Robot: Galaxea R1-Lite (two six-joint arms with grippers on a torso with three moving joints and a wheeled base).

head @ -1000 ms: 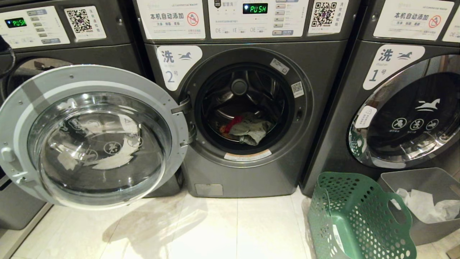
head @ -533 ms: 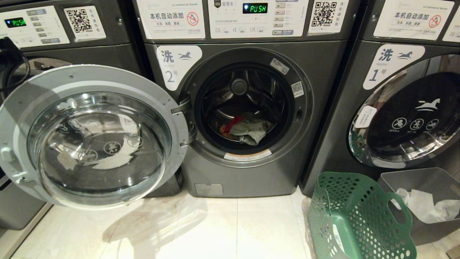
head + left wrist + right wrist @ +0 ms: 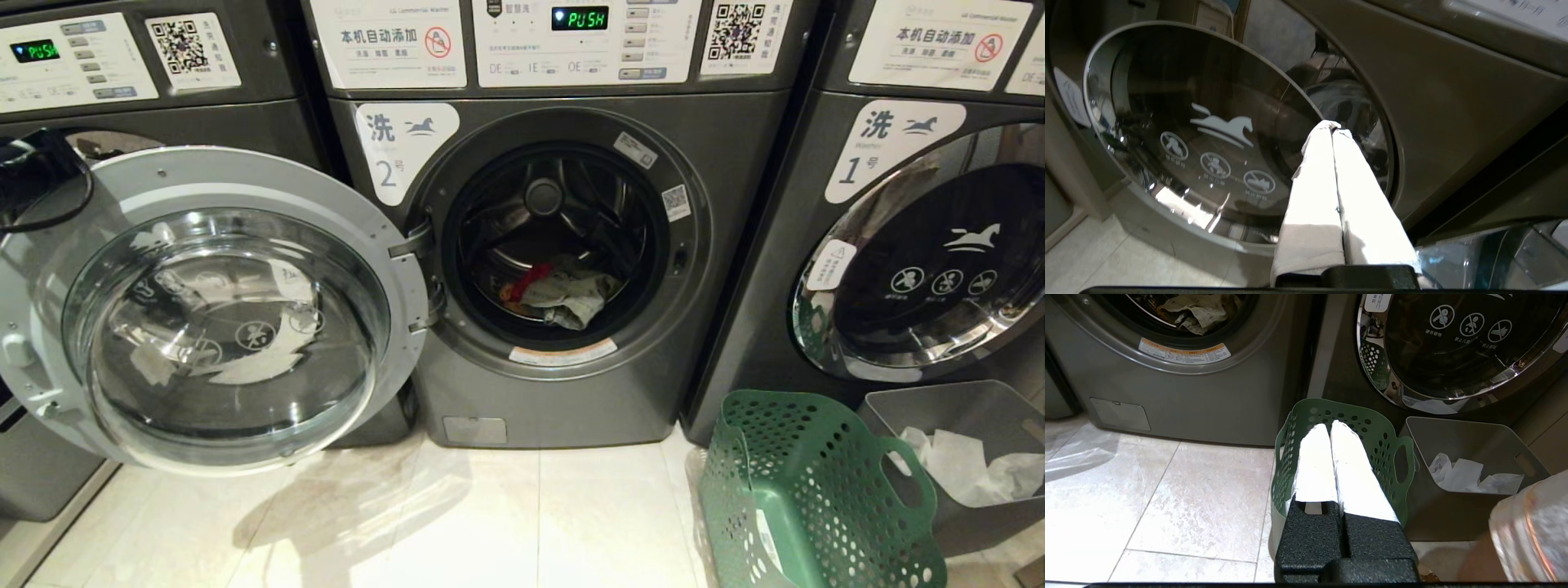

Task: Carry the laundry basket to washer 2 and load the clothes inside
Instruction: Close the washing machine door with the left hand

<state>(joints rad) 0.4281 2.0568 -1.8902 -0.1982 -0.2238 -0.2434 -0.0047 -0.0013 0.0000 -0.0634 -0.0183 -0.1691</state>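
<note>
Washer 2 (image 3: 571, 269) is dead ahead of me with its door (image 3: 212, 310) swung wide to the left. The clothes (image 3: 563, 296) sit low in the drum: grey-green piece on top, a bit of pink-red showing at its left edge. The laundry basket (image 3: 808, 490) is on the floor tiles at lower right, tilted, in front of the machine labelled 1 (image 3: 922, 245), with nothing visible inside it; it stands just beside the grey bin (image 3: 963, 408) that holds white material. Left gripper (image 3: 1333, 127) has its fingers pressed together, holding nothing, pointing at the closed glass door of the far-left machine (image 3: 1216, 134); in head view only a dark part of that arm shows at the left edge, above the open door. Right gripper (image 3: 1330, 426) has its fingers pressed together too, holding nothing, hanging over the basket.
</note>
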